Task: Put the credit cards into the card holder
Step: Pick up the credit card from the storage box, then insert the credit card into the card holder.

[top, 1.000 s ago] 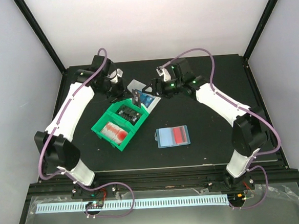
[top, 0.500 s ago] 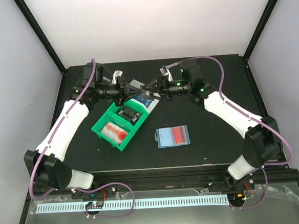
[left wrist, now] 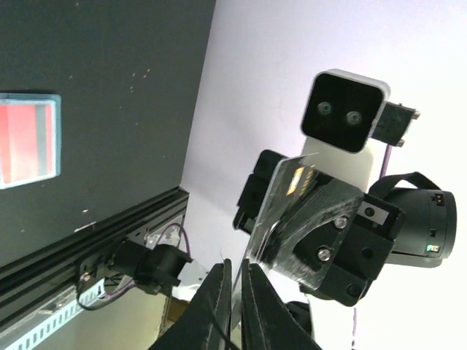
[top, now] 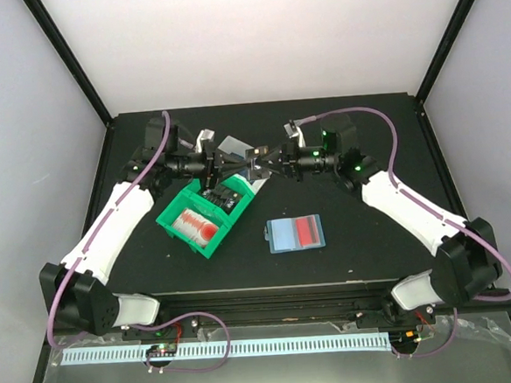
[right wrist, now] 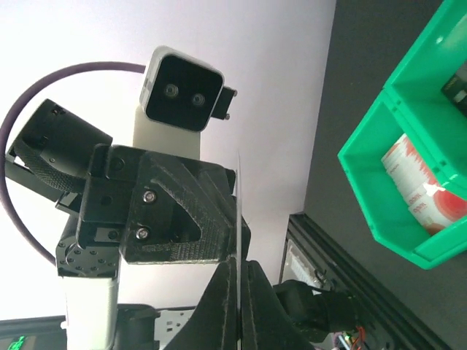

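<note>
Aloft, the right jaws pinch one card [left wrist: 276,200] while the left jaws open to let go.

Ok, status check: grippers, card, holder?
Right gripper shut on one credit card, left gripper just opening around it, mid-air over the green bin. The card holder open on the table, red card showing in it. Only the credit card between the grippers.

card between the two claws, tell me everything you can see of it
The card is a thin, glossy, grey-looking plastic rectangle with a gold chip, seen edge-on as a bare line from the right wrist. It hangs in mid-air above the far corner of the green bin, pinched by the right claw, with the left claw just letting go.
</note>
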`<state>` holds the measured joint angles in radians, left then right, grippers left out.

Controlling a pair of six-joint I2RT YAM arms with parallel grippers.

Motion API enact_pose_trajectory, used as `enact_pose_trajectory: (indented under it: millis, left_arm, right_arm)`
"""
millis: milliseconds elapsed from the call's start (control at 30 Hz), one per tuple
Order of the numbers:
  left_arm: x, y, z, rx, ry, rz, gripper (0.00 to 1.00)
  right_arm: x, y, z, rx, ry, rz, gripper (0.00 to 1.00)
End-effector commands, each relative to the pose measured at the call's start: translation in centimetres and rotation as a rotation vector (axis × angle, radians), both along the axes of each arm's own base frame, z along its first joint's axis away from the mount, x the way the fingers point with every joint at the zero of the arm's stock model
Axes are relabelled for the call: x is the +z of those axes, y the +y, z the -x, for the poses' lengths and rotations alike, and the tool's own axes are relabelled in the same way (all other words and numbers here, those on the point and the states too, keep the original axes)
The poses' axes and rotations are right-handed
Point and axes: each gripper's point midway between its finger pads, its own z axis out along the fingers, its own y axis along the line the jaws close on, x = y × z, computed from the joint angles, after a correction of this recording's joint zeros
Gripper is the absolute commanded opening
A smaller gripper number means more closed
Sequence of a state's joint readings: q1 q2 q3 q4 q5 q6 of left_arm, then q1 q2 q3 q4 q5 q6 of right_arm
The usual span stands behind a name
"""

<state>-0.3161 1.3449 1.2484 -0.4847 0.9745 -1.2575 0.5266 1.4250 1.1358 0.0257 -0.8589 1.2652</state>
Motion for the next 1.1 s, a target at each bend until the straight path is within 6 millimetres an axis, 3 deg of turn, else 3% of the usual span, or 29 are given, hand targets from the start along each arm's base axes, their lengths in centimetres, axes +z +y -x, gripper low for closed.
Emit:
enact_pose_trajectory:
  millis: [0, 33, 167, 300, 467, 633, 700, 867, 1067]
  left_arm:
    - [-0.5, 0.2, 1.2, -0.025, -0.081, -0.017, 0.11]
    - [-1.3, 0.2, 1.6, -0.038, -0.087, -0.032, 0.16]
    - [-4.2, 0.5, 3.4, -0.064, -0.178, -0.122, 0.52]
    - [-8.0, 0.1, 5.2, -0.105, -0.246, -0.217, 0.63]
    - [-11.5, -2.0, 6.6, -0.176, -0.353, -0.342, 0.63]
    - [-14.0, -5.0, 6.6, -0.199, -0.472, -0.44, 0.56]
    - [-15.8, -6.1, 6.2, -0.216, -0.485, -0.498, 0.53]
    - [-18.9, -8.7, 5.8, -0.3, -0.487, -0.553, 0.48]
    - [-21.4, -9.9, 5.1, -0.339, -0.506, -0.634, 0.47]
  right_arm:
    - [-0.2, -1.7, 0.3, -0.073, -0.045, 0.032, 0.01]
    - [-0.8, -2.1, 0.6, -0.081, -0.049, 0.048, 0.01]
    - [-3.2, -3.8, 2.0, -0.12, -0.083, 0.133, 0.01]
    - [-8.6, -6.2, 3.4, -0.144, -0.097, 0.292, 0.01]
    - [-15.3, -9.3, 4.3, -0.157, -0.111, 0.496, 0.01]
    - [-19.5, -10.4, 4.4, -0.127, -0.144, 0.578, 0.01]
    - [-21.2, -10.7, 4.2, -0.119, -0.13, 0.605, 0.01]
    - [-23.3, -10.5, 3.7, -0.101, -0.133, 0.602, 0.01]
    - [-25.5, -10.4, 3.1, -0.069, -0.111, 0.613, 0.01]
